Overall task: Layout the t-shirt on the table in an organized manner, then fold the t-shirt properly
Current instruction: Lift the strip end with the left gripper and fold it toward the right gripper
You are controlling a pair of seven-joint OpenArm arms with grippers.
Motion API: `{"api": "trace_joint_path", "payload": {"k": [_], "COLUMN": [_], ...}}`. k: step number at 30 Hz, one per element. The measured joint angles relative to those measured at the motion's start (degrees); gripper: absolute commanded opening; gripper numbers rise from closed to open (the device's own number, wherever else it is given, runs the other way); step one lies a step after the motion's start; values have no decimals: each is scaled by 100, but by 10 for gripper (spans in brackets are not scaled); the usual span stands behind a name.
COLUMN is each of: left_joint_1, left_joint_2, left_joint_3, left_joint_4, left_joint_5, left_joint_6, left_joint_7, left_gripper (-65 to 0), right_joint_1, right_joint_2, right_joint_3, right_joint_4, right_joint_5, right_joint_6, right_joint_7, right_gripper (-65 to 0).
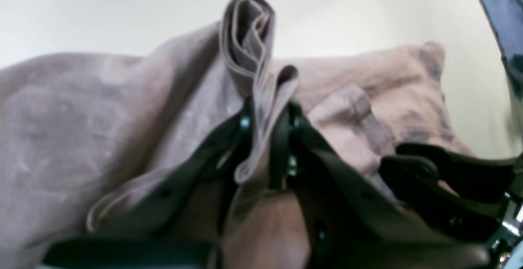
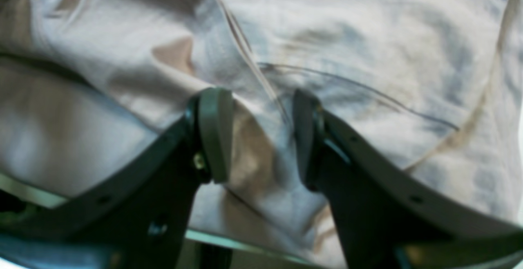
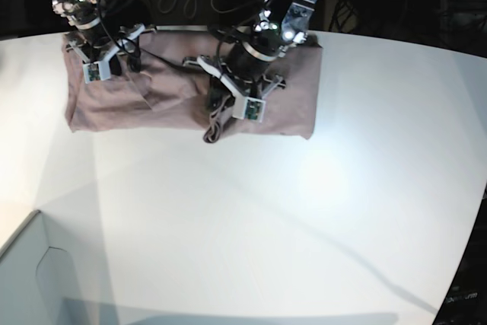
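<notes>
Pinched in the left gripper (image 1: pixel 267 117), a fold of the t-shirt (image 3: pixel 167 89) stands up; the shirt lies at the table's (image 3: pixel 304 211) far edge. Right gripper (image 2: pixel 261 134) sits spread over cloth, seemingly holding nothing. Lifting one-sided could bunch the shirt.

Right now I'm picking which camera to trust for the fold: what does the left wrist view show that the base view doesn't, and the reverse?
Only the left wrist view shows the grip up close: the left gripper, jaws shut on a bunched, rolled fold of the t-shirt.

Only the base view shows the whole layout: the shirt spread along the far edge of the white table, the right gripper over its other end, and a pale grey box corner.

Both show the mauve shirt and the left gripper holding it.
</notes>
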Motion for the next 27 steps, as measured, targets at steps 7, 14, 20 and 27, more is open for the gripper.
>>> {"api": "trace_joint_path", "payload": {"k": [7,14,20,27], "left_joint_1": [-175,-323,-345,-424], "left_joint_2": [-15,-33,-22,-22], "left_joint_3": [498,568,570,570], "left_joint_4": [-44,-111,-424,-420], "left_joint_5": [4,-4,-2,-4], "left_joint_6": [44,44,39,42], "left_joint_7": [33,15,74,184], "left_gripper": [-647,-648,-648,-538], "right_joint_1": [2,2,0,2], "right_joint_2": [0,-2,-2,-2], "right_joint_3": [0,0,0,0], "right_joint_4": [0,0,0,0], "right_joint_5": [0,0,2,2], "right_joint_6": [0,2,0,0], "right_joint_7": [2,2,7,2], "right_gripper": [-406,-406,-406,-406]}}
